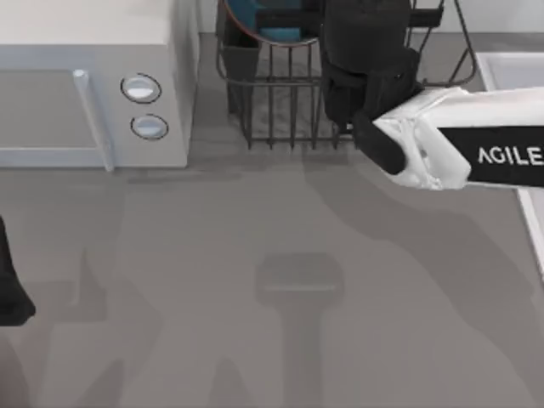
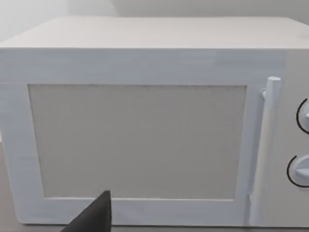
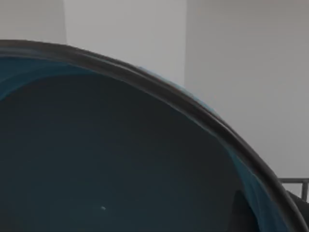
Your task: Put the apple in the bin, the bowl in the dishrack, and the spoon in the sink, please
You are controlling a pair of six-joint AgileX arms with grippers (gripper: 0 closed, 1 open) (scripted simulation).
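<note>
The blue-teal bowl (image 1: 255, 21) with its reddish-brown rim sits tilted at the back of the dark wire dishrack (image 1: 280, 110). My right gripper (image 1: 361, 34) reaches over the rack from the right and is shut on the bowl's rim. In the right wrist view the bowl's inside (image 3: 106, 159) is very close, and a dark fingertip (image 3: 237, 212) lies just inside the rim. The pale rim of the sink (image 1: 510, 70) shows at the right edge. My left gripper (image 1: 8, 293) stays parked at the table's left edge. The apple, the spoon and the bin are out of view.
A white microwave (image 1: 85, 85) with two round knobs stands at the back left, just left of the dishrack. In the left wrist view its door (image 2: 140, 140) faces the camera. Grey tabletop (image 1: 255, 323) stretches across the front.
</note>
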